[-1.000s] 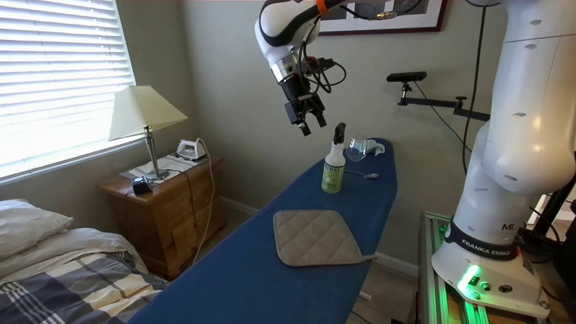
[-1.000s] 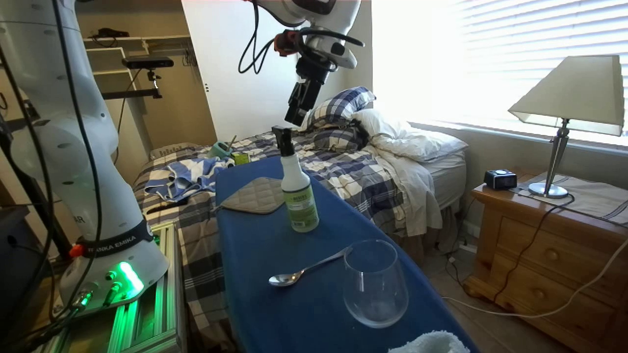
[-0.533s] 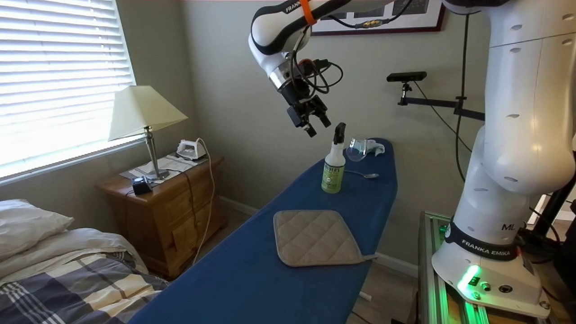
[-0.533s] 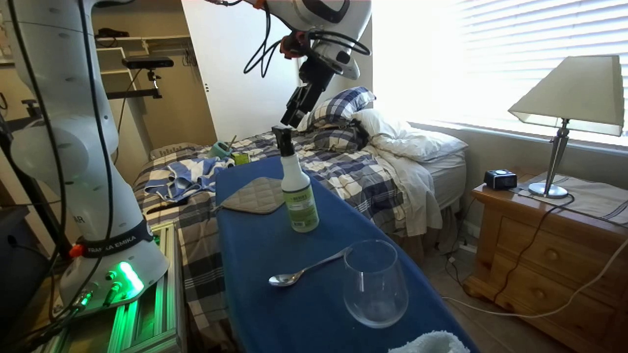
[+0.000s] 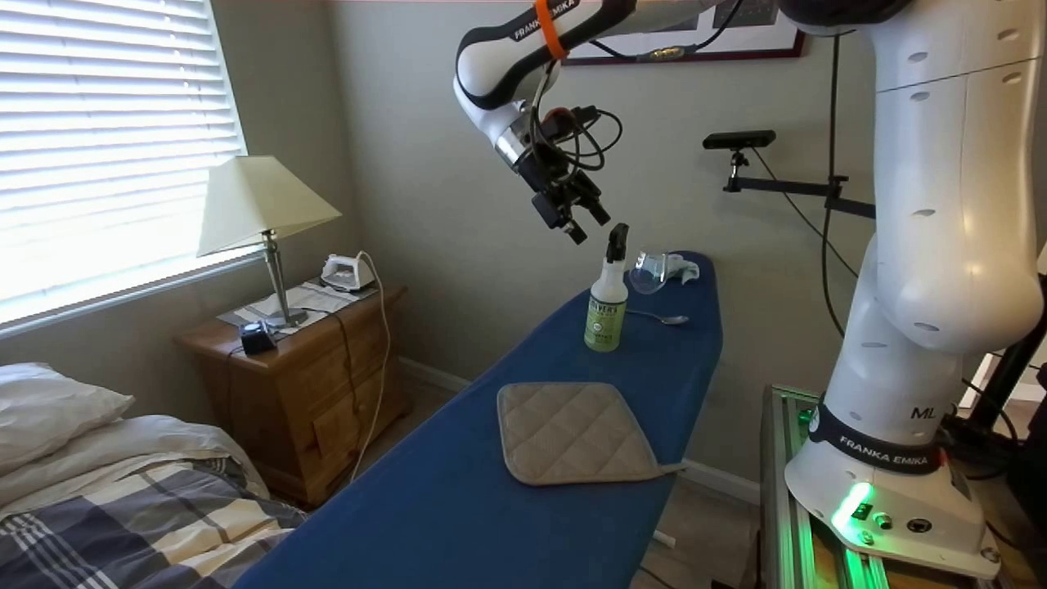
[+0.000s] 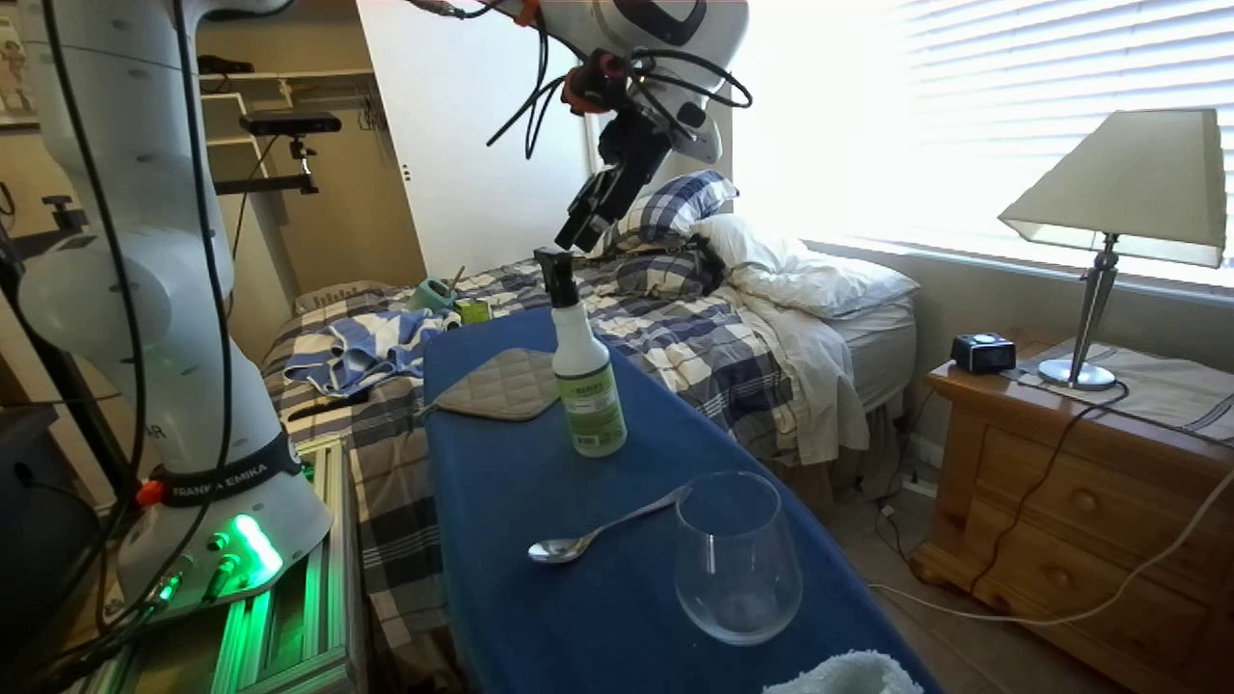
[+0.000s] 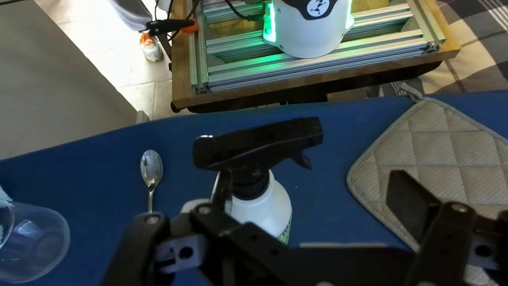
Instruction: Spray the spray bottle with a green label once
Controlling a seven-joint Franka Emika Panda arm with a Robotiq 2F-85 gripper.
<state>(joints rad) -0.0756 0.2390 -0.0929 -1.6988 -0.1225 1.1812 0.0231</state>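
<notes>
Wrist view shows my claw [image 7: 316, 194] with its fingers [image 7: 408, 200] spread wide, clasping nothing. One of them overlaps the neck of the spray bottle [image 7: 254, 178] there, yet in an exterior view a gap divides my tips from its dark head [image 5: 617, 243], so I take it we do not touch. The bottle stands upright on the blue bench [image 5: 458, 507], between the quilted pot holder [image 5: 572, 433] and the spoon [image 6: 598, 535], with the glass [image 6: 737, 569] beyond the spoon. That stance suits me, I judge: head uppermost, the trigger [image 7: 302, 160] lies within reach from above. My wide spread likely serves to take head and trigger in together, one finger behind and one in front, before a single squeeze. I reckon this the approach, the spray yet to come; nudging so slim a bottle off-centre could tip it.
</notes>
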